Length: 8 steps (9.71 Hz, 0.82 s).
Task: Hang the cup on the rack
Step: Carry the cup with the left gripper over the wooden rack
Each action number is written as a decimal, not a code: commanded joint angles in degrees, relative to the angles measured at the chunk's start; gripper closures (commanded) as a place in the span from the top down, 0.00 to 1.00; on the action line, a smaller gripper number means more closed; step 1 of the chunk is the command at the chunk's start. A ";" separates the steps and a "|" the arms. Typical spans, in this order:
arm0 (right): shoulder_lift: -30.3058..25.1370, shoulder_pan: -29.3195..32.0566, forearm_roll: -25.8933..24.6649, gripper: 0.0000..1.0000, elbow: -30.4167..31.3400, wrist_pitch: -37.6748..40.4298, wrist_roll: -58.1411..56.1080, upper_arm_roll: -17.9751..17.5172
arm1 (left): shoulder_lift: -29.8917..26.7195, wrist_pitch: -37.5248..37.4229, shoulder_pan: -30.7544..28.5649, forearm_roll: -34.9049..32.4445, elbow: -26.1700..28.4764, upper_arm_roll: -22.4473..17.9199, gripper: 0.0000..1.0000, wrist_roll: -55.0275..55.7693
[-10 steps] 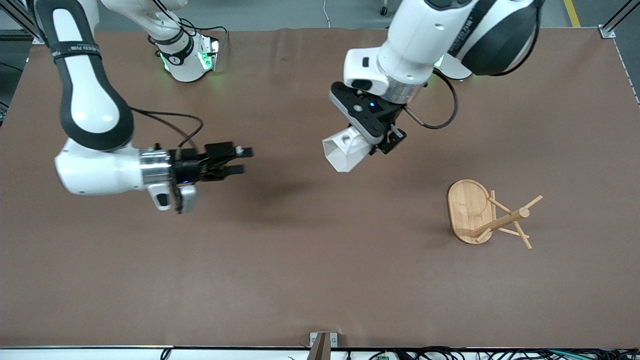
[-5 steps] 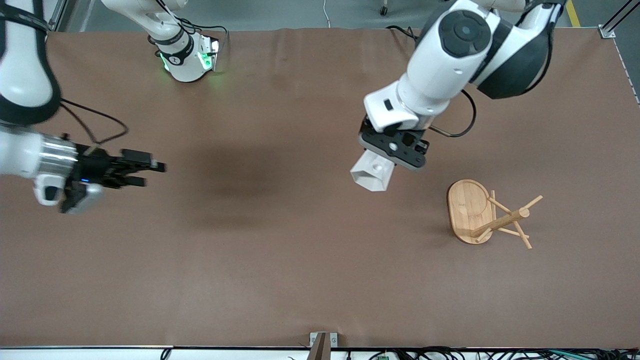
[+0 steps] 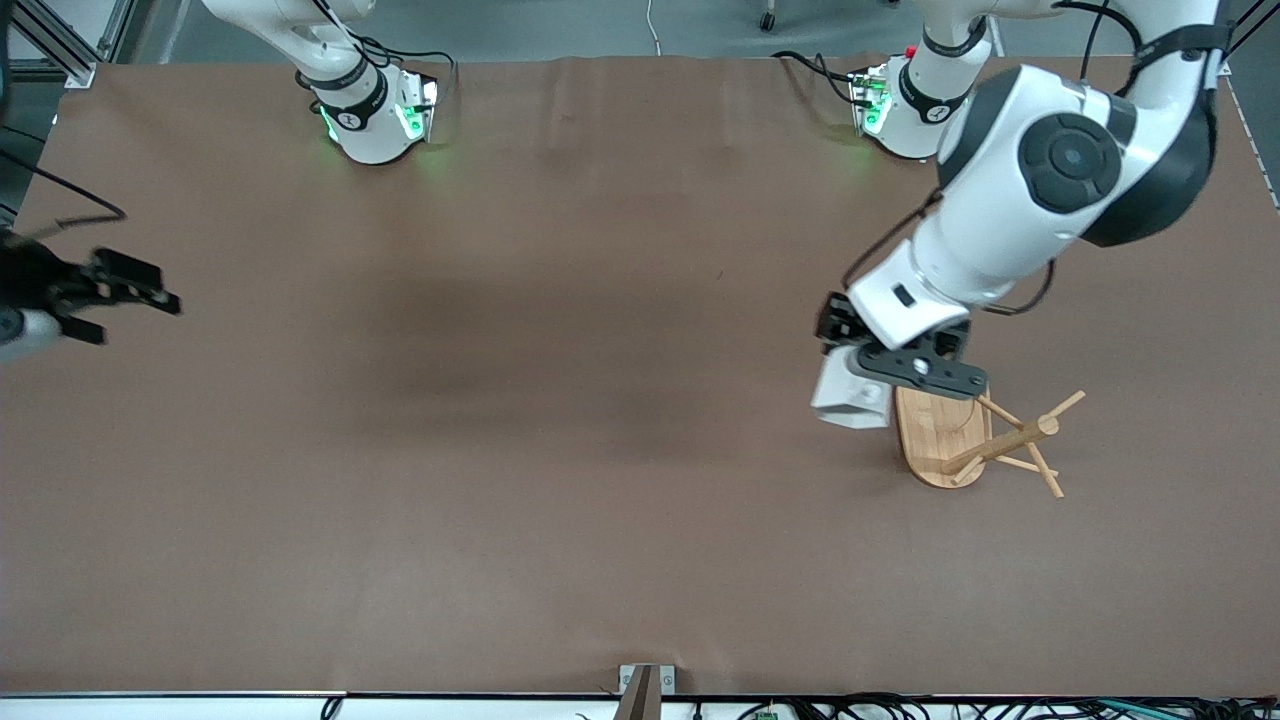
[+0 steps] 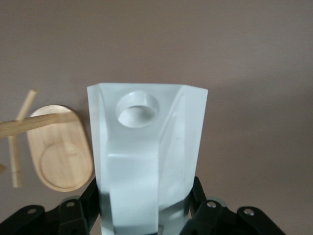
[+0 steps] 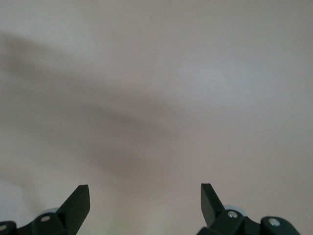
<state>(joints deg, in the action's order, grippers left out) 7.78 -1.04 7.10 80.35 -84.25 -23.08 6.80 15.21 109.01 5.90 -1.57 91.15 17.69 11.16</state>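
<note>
The cup (image 3: 850,400) is up in the air, clamped in the left gripper (image 3: 880,385), and hangs over bare table just beside the edge of the rack's base that faces the right arm's end. In the left wrist view the cup (image 4: 146,156) fills the middle, its blocky handle with the round hole turned toward the camera, and the black fingers (image 4: 80,208) press against its two sides. The rack (image 3: 975,430) stands on the table (image 3: 560,480) toward the left arm's end; its oval base, central post and thin slanted pegs are seen from above in the front view, the pegs spreading out from the post toward that same end of the table and toward the front camera. The left wrist view shows the rack (image 4: 54,147) beside the cup, apart from it, with the post and one peg crossing over the oval base. The cup touches no peg. Around the rack the brown surface is open on every side, with a wide stretch between it and the table's edge nearest the front camera. The right gripper (image 3: 120,290) is at the right arm's end of the table, over its edge, well apart from the cup and rack, still moving away from them; its fingers (image 5: 78,203) stand spread with nothing between them, only plain table under them.
</note>
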 commanded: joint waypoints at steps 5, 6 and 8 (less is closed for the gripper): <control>-2.85 1.56 -7.81 1.00 -3.62 1.36 -2.57 -1.18 | -8.09 14.20 -7.56 -1.51 20.91 1.12 0.31 -9.04; -2.85 1.48 -7.89 1.00 -3.62 1.45 -1.19 -1.44 | -8.00 14.30 -8.44 -1.50 21.26 1.03 0.31 -10.71; -4.87 1.65 -7.63 0.99 -2.66 1.54 13.70 -3.28 | -7.74 14.30 -10.81 -1.33 21.35 1.12 0.31 -16.68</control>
<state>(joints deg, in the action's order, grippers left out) 4.87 -0.33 0.44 76.95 -83.31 -16.57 5.88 7.73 121.93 -3.36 -3.12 110.12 18.16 -2.62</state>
